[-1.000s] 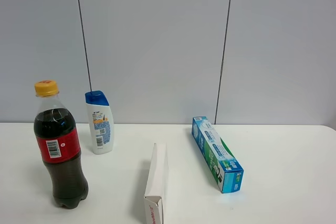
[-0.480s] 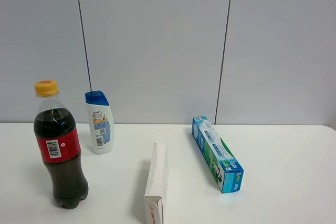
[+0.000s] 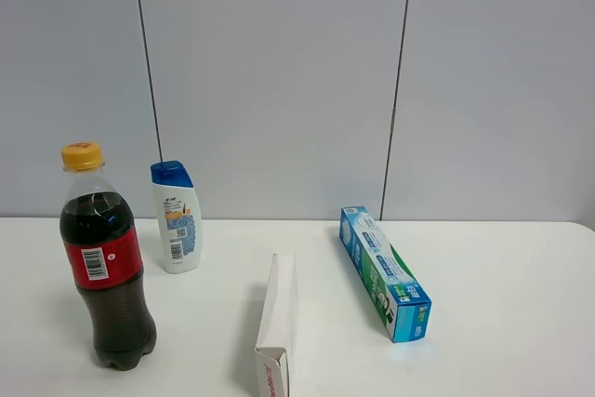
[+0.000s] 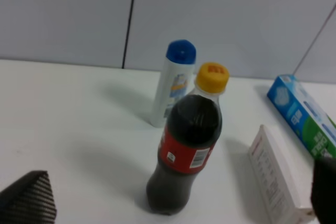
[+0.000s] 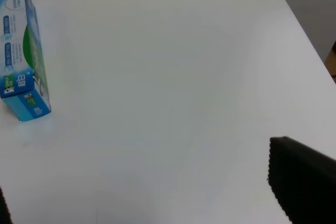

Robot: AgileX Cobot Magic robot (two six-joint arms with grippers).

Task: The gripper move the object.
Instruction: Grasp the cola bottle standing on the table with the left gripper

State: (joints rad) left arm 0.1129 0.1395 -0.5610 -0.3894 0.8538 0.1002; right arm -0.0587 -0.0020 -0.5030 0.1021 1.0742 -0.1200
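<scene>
On the tabletop (image 3: pixel 521 323), near left: cola bottle (image 3: pixel 105 267) upright, not yet gripped.
The left claw (image 4: pixel 176 198) hangs short of it, spread wide and empty; the right claw (image 5: pixel 152 192), equally wide and empty, hangs over bare surface. A white box (image 3: pixel 277 323) crowds the bottle's right, with a shampoo bottle (image 3: pixel 177 220) behind. Past the toothpaste box (image 3: pixel 383 271), room runs to the right edge.

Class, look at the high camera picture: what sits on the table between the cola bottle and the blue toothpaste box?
A white carton lies between the cola bottle and the toothpaste box, touching neither; the exterior high view shows it.
</scene>
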